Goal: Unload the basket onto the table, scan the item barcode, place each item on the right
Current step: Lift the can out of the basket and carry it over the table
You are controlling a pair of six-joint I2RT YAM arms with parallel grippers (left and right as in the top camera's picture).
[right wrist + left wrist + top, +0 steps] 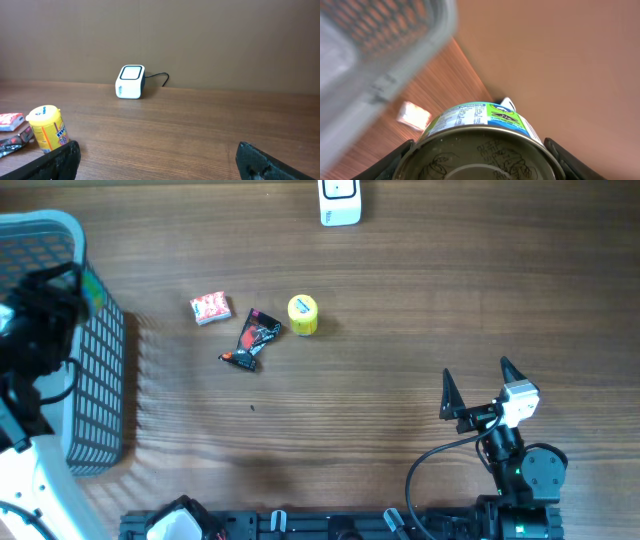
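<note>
The left jaws grasp a can [485, 120] over the basket [100, 390]; the scanner [340, 202] sits well apart, forward and to their right. The right jaws stand released, nearer it.

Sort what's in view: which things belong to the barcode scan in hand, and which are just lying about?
In the job:
green-labelled can, gripped by the left gripper
white barcode scanner at the table's far edge

Lying about:
red-and-white packet
black wrapper
yellow tub
mesh basket
right gripper, open and empty
</note>
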